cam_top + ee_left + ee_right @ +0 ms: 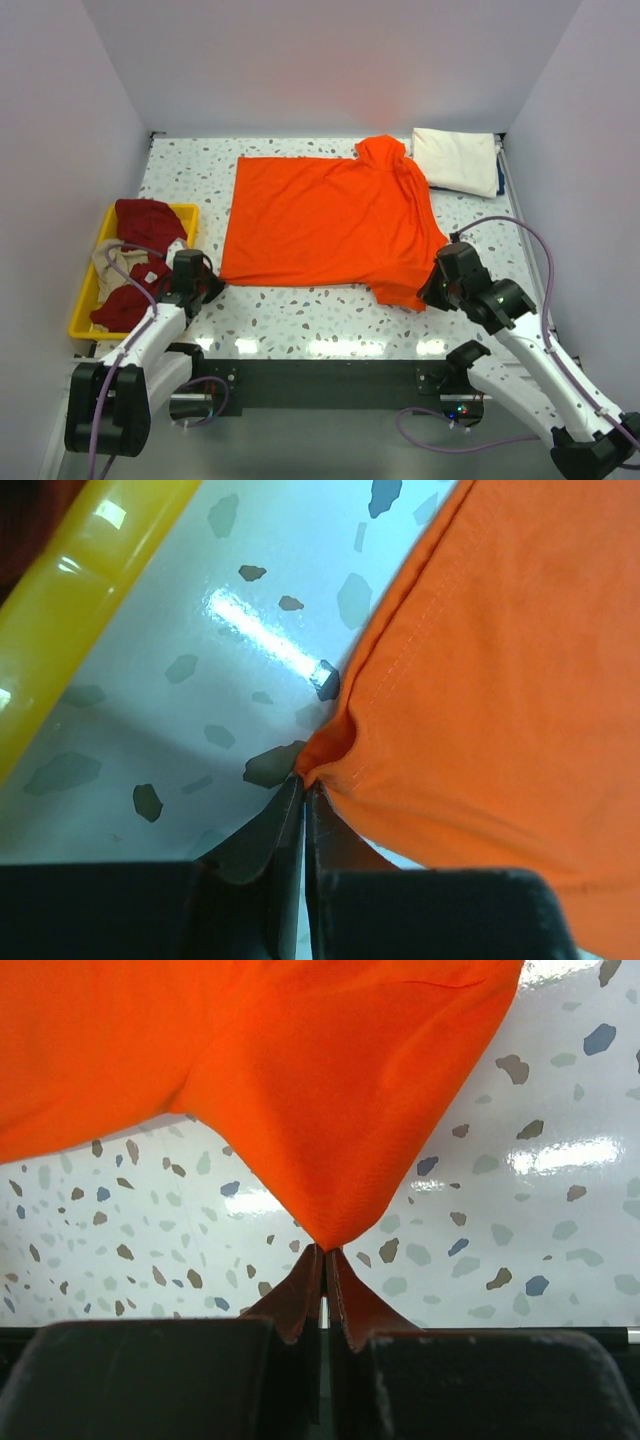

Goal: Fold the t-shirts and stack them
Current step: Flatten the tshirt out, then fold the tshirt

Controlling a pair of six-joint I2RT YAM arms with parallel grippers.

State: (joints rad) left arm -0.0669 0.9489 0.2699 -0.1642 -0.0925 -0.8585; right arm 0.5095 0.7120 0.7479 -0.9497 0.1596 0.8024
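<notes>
A bright orange t-shirt (320, 220) lies spread across the middle of the table. My left gripper (213, 285) is at its near left corner, and in the left wrist view the gripper (305, 780) is shut on the hemmed corner of the orange cloth (500, 680). My right gripper (430, 290) is at the near right sleeve, and in the right wrist view the gripper (324, 1250) is shut on a pinched point of the orange cloth (330, 1090). A folded cream-white t-shirt (456, 160) rests at the back right. Dark red (145, 220) and beige (120, 262) t-shirts lie crumpled in the tray.
A yellow plastic tray (82, 300) stands at the left edge of the table, its rim (60, 610) close to my left gripper. White walls enclose the table on the left, back and right. Speckled tabletop (320, 310) lies between the shirt and the near edge.
</notes>
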